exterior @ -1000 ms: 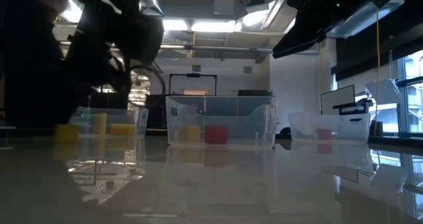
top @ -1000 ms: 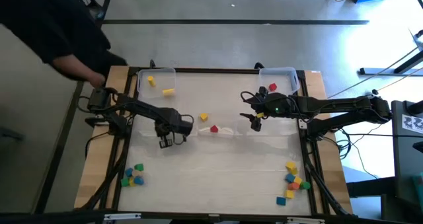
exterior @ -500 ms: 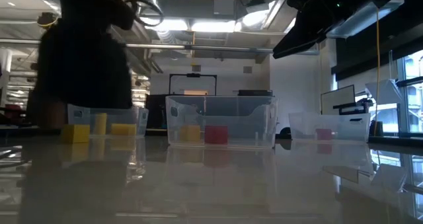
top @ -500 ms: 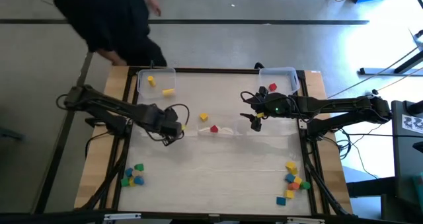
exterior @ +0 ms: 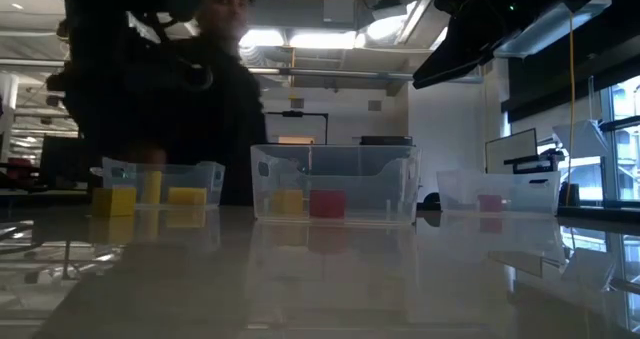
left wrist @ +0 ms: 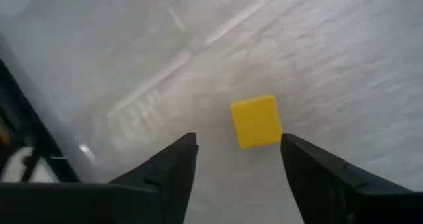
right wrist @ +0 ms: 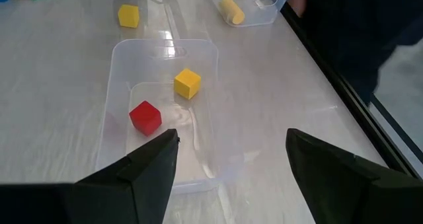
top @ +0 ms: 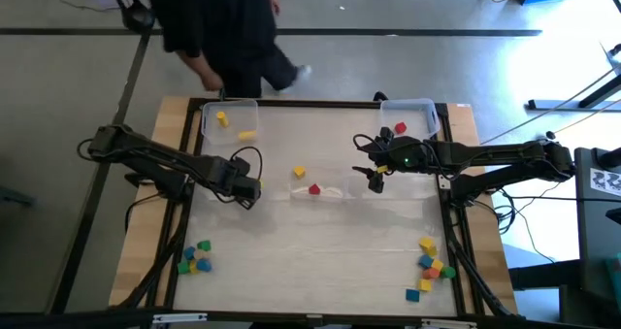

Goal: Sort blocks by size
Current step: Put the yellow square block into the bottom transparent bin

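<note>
With left gripper (left wrist: 238, 161) fingers spread, yellow block (left wrist: 256, 121) lies free on desk (left wrist: 344, 65) just ahead, awaiting sorting; right gripper (right wrist: 231, 164) fingers likewise spread, idle.

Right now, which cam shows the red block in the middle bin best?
Right wrist view: the red block sits unobstructed in the clear middle bin, beside a yellow block. High view shows only a speck; low view sees it through the bin wall; left wrist view misses it.

Three clear bins (top: 230, 104) hold five blocks (top: 313, 188), three yellow and two red, one loose yellow block (left wrist: 256, 121), two uncounted heaps (top: 194, 258) in the lower corners, two arms (top: 155, 159), one person (top: 218, 18)
</note>
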Controlling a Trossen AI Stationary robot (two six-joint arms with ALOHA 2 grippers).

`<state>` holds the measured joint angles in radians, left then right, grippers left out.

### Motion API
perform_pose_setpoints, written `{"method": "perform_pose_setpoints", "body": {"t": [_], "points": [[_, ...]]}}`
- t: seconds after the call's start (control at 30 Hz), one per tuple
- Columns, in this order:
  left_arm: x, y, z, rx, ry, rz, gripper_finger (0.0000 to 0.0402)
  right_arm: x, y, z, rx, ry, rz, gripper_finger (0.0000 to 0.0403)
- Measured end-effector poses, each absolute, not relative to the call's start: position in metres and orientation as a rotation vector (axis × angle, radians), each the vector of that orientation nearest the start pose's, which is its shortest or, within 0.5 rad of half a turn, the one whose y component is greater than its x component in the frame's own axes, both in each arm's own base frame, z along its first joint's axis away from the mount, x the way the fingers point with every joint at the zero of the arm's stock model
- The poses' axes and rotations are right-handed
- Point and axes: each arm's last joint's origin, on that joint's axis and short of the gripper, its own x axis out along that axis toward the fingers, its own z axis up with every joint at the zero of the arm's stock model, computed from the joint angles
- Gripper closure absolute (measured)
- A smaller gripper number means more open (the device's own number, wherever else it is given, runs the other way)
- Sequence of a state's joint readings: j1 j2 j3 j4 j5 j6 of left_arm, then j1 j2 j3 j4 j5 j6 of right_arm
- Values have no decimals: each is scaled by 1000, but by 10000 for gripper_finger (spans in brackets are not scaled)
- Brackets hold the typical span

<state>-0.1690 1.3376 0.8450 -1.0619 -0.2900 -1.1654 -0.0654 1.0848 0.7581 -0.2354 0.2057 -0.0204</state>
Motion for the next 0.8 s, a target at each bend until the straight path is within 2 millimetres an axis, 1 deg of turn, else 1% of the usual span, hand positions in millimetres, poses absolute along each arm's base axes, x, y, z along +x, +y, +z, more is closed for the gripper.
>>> {"method": "perform_pose_setpoints", "body": {"t": [0.1,0.37,0.6,0.73,0.8], "points": [[203,-26,193,-611,1202,930,182,228,-21,264,-59,565,-258,123],[203,-26,172,-642,1142,881,180,228,-21,264,-59,565,-258,123],[195,-25,154,-636,1139,883,180,228,-21,264,-59,565,-258,123],[197,-25,145,-635,1093,809,183,228,-21,264,-59,565,-258,123],[198,-25,142,-627,1078,781,194,228,-21,264,-59,565,-258,123]]}}
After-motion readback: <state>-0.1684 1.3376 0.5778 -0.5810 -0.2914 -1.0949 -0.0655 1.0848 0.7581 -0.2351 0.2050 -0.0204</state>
